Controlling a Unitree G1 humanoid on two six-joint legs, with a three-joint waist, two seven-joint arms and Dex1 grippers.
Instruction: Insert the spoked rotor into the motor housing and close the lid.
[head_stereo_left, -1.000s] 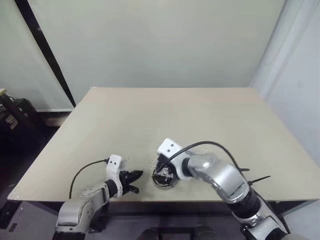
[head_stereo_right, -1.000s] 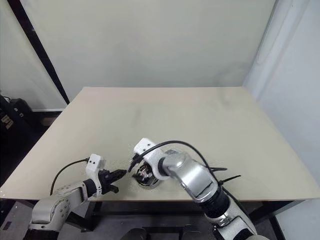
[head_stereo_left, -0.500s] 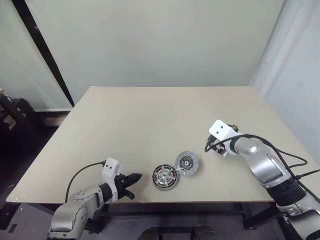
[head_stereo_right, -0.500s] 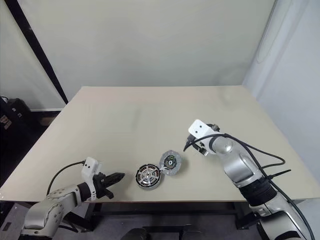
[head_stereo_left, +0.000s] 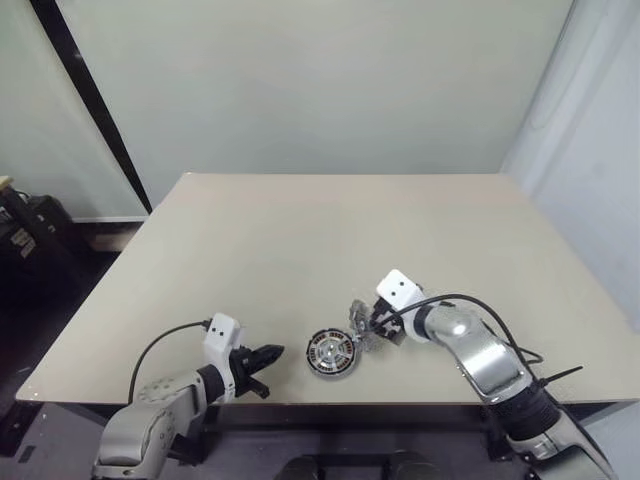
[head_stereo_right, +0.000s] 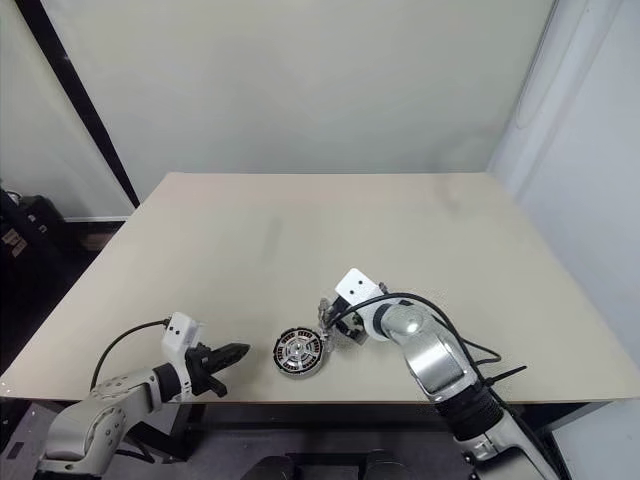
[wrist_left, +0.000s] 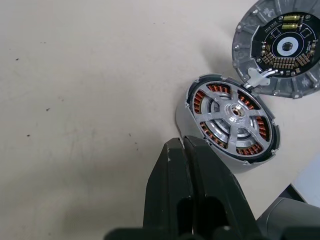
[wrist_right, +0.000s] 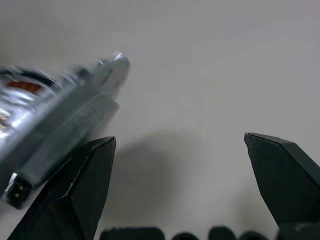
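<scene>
The motor housing (wrist_left: 182, 114) sits near the table's front edge, and the spoked rotor (wrist_left: 234, 114) lies inside it over the copper coils. The lid (wrist_left: 286, 47) hangs at the housing's far rim, tilted up, its inner face with a circuit board showing. My right gripper (head_stereo_left: 369, 328) is open right next to the lid (head_stereo_left: 360, 322). In the right wrist view the lid (wrist_right: 60, 125) shows edge-on beside one finger (wrist_right: 85, 185), with nothing between the fingers. My left gripper (head_stereo_left: 270, 355) is shut and empty, a short way to the left of the housing (head_stereo_left: 330, 353).
The beige table (head_stereo_left: 300, 240) stretches wide behind the parts. Its front edge (head_stereo_left: 300, 402) runs just below the housing. A black pole (head_stereo_left: 90, 100) leans against the wall at the back left.
My right arm went from over the housing out to the right and has now come back beside the lid. The lid lay flat half a second ago and now stands tilted. The left gripper stayed put.
</scene>
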